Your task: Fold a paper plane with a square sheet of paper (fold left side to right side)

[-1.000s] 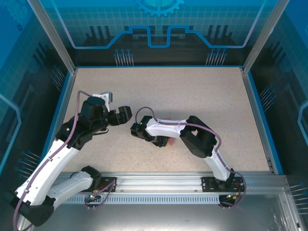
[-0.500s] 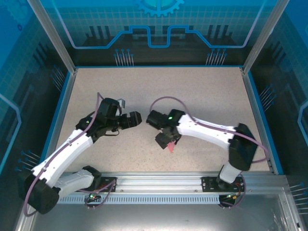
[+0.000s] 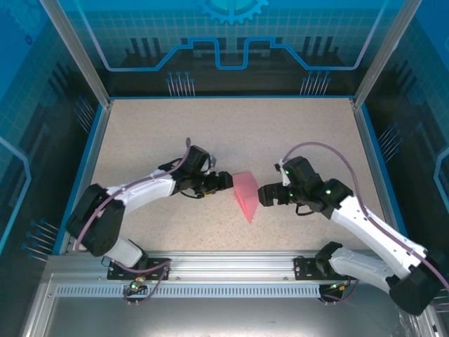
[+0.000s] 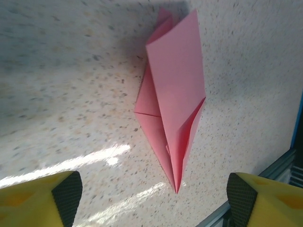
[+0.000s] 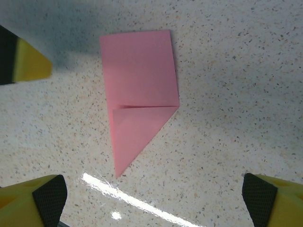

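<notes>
The pink paper (image 3: 245,194) lies flat on the table between my two grippers, folded into a pointed shape with a straight far edge and a tip toward the near rail. Its layered folds and slim tip show in the left wrist view, on the paper (image 4: 173,101). From the right wrist, the paper (image 5: 138,87) reads as a rectangle with a triangular flap below it. My left gripper (image 3: 224,181) sits just left of the sheet, open, holding nothing (image 4: 154,198). My right gripper (image 3: 264,196) is just right of it, also open and empty (image 5: 154,201).
The speckled beige table (image 3: 231,133) is walled by blue-edged panels at the left, right and back. An aluminium rail (image 3: 231,261) runs along the near edge, close to the paper's tip. A yellow finger (image 5: 29,62) of the left gripper shows beyond the paper.
My right arm swung from over the paper to its right side, leaving the sheet uncovered on the table. My left gripper moved right and nearer, up to the paper's left edge.
</notes>
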`<state>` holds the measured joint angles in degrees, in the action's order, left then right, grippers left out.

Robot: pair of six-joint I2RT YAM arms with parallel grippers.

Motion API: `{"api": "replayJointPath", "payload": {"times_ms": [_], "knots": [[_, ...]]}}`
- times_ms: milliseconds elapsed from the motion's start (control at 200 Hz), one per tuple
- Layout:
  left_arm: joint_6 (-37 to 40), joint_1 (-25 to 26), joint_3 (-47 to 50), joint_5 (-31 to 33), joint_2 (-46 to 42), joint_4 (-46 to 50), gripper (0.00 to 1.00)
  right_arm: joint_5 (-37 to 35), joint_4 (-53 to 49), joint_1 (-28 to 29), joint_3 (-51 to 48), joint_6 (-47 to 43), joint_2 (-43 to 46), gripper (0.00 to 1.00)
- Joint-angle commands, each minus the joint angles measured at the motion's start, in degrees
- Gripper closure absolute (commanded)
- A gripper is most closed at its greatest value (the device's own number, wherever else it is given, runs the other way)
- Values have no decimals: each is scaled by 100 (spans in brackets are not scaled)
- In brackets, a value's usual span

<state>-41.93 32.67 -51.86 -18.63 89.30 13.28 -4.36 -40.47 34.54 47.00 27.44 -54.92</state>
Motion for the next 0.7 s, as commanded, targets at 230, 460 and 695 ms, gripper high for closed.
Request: {"api": "replayJointPath", "payload": {"times_ms": [230,460,695], "knots": [[31,306,-1026,-71,1646,-714,31,494,746,-847,-1021,385,1386,1],[66,324,-1179,-176,2030,-929,55,536,1109,-871,-1486,298,1699,1],[292,318,-732,-180,1655,-1274,84,1434,1641,-1007,-1554,173,1213,1]]}}
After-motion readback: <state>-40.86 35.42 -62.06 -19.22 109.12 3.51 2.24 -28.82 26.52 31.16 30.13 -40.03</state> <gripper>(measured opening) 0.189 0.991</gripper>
